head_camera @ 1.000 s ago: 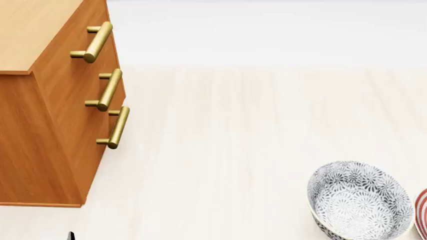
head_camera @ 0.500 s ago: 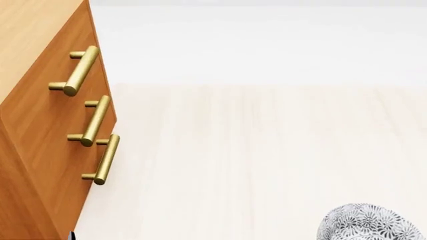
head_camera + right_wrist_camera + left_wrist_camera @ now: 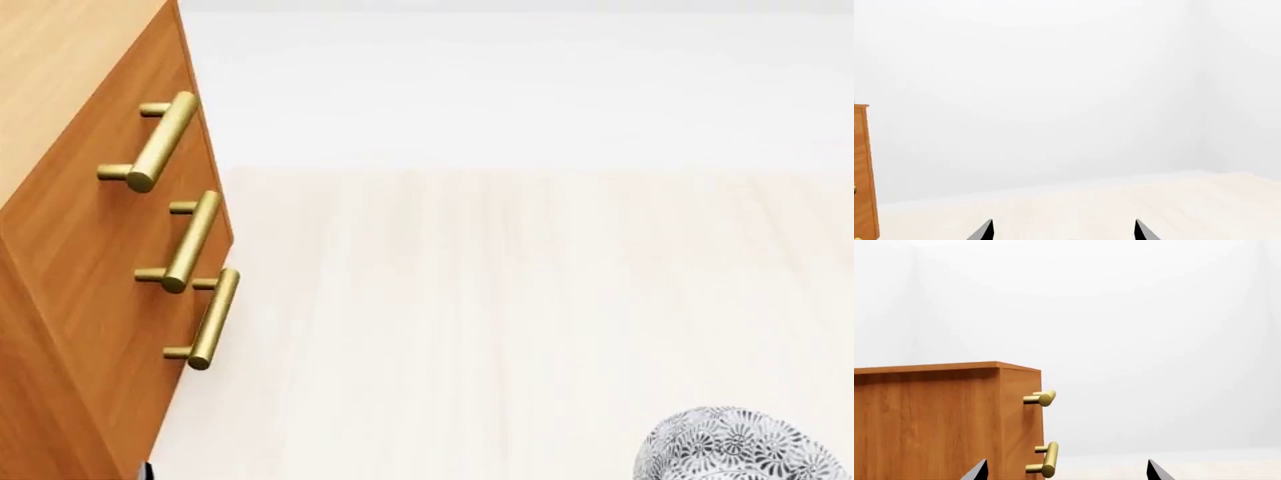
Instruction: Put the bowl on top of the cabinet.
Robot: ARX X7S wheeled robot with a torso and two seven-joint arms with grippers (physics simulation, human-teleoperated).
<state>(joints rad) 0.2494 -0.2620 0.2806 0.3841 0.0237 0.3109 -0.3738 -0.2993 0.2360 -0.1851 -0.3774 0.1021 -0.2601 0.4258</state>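
Plainly, the task has barely begun: the bowl sits on the pale floor at the lower right of the head view, cut off by the bottom edge so that only its far rim and patterned inner wall show, and nothing grips it. The cabinet fills the left side of that frame, its top surface in the upper left corner bare as far as it can be seen, and its three brass handles jut from the front face toward the open floor. The bowl lies well apart from the cabinet, with a wide stretch of floor between them. In the left wrist view the left gripper shows only two dark fingertips at the bottom edge, spread wide with nothing between them; the right gripper looks the same in its own view, splayed and holding nothing, though so little of either claw is visible that this is probably, not certainly, the full opening. All the work remains: reach the bowl, grasp it, lift it and set it on the cabinet top. The protruding handles and the cabinet's sharp front corner are the edges to keep clear of on the way up.
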